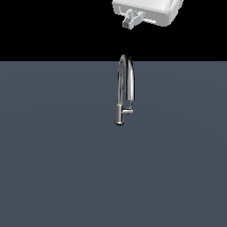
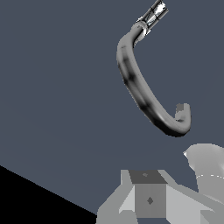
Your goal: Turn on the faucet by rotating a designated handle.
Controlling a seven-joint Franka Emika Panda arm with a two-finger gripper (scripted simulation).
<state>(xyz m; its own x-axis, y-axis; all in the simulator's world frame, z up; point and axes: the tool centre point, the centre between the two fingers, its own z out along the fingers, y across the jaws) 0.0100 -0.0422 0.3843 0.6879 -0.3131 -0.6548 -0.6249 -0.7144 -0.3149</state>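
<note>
The chrome faucet stands upright on the dark grey floor, its tall curved spout arching toward the exterior view's right. The handle, a short stub, sticks out sideways from the lower stem toward that same side. My gripper hangs high above the faucet, well apart from it, with its fingers together and nothing held. The wrist view looks down along the curved spout past my gripper. I cannot pick out the handle there.
The flat grey floor stretches all around the faucet with nothing else on it. Behind it the background is black. A pale rounded part of the arm shows at the wrist view's edge.
</note>
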